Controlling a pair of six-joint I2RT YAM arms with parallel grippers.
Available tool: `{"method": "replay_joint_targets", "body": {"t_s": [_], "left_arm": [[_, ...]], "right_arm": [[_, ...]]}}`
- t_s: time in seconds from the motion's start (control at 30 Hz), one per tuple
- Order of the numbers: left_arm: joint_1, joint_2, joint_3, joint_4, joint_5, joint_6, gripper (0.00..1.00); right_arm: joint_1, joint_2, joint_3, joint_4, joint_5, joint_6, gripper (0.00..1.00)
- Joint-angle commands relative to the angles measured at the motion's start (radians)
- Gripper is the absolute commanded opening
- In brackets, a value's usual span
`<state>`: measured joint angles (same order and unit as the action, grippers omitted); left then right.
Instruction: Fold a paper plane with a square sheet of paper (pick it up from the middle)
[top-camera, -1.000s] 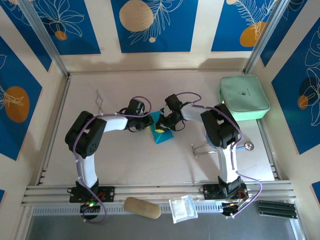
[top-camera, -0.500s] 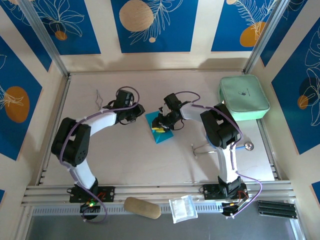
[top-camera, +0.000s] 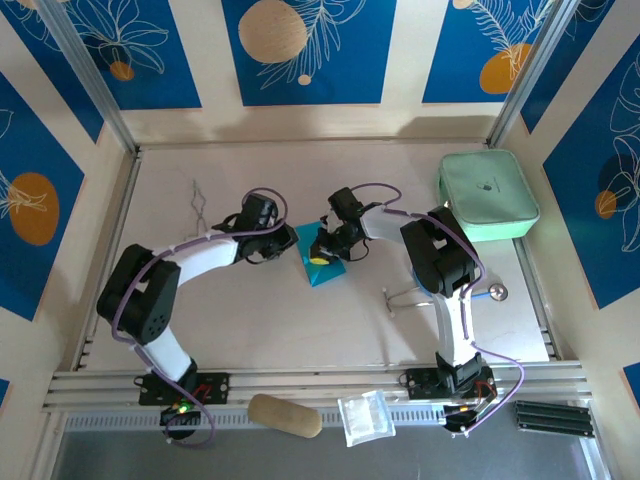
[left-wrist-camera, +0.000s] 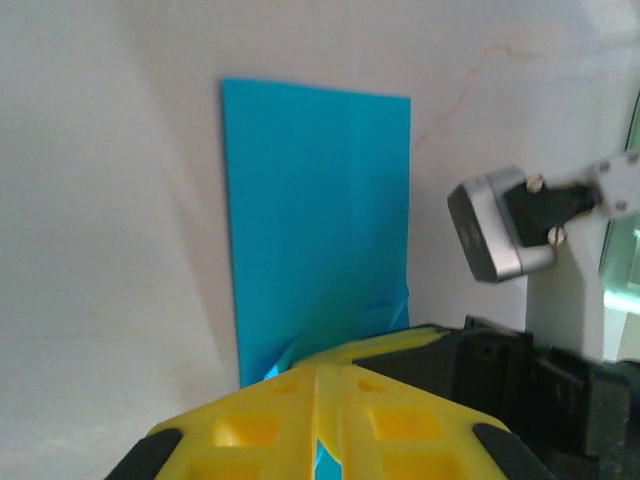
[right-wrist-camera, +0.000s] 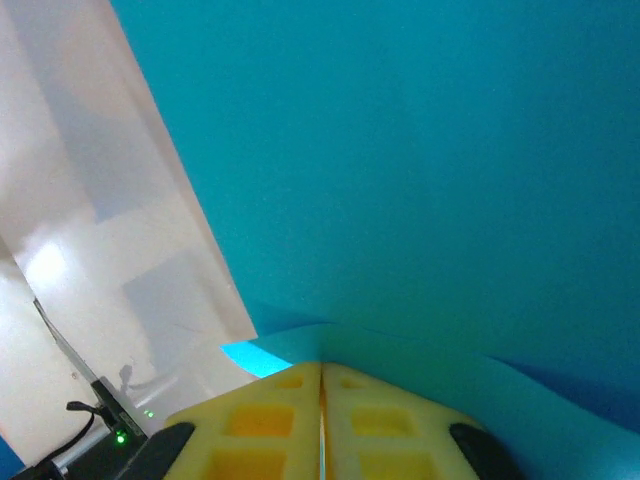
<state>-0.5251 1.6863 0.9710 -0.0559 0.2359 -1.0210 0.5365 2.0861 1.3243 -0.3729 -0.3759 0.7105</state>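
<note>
Top external first, from the left: my left arm reaches in across the table (top-camera: 250, 320), and the left gripper (top-camera: 289, 241) sits at the left edge of the square sheet of paper (top-camera: 326, 272). The sheet lies near the middle of the table as a small teal folded shape. The right gripper (top-camera: 322, 248) is on it from the other side, so both tools meet over the sheet. Well off to the right, the mint-green pouch (top-camera: 487, 195) lies at the far corner.

From the left wrist, the yellow fingers (left-wrist-camera: 250, 425) are pressed together with no gap. The near edge of the sheet (left-wrist-camera: 315, 200) curls up at the right gripper's fingers, so I read the left gripper (left-wrist-camera: 318, 372) as closed on nothing; the rest of the sheet lies flat ahead as a rectangle.

From the right wrist, that gripper (right-wrist-camera: 321, 368) is closed too, fingers flush. The teal sheet (right-wrist-camera: 420, 150) rises straight off their tips, so it seems pinched there.
</note>
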Motion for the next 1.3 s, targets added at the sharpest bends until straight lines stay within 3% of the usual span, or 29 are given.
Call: {"method": "replay_joint_targets", "body": {"t_s": [0.0,0.4,0.63,0.9,1.27], "left_arm": [[-0.033,0.045,-0.005,0.011,0.03,-0.029,0.11],[-0.065,0.138,0.032,0.008,0.024,-0.043,0.0],[-0.066,0.16,0.041,-0.018,0.01,-0.04,0.0],[-0.067,0.184,0.058,-0.091,-0.01,-0.02,0.0],[-0.067,0.215,0.103,-0.134,0.009,0.043,0.0]], "right_arm": [[-0.001,0.036,0.001,-0.058,0.024,-0.009,0.06],[-0.001,0.038,0.006,-0.059,0.02,-0.009,0.01],[-0.003,0.035,0.006,-0.05,0.008,-0.006,0.01],[-0.021,-0.047,-0.001,0.016,-0.091,0.024,0.01],[-0.036,-0.092,-0.055,-0.005,0.019,-0.091,0.02]]}}
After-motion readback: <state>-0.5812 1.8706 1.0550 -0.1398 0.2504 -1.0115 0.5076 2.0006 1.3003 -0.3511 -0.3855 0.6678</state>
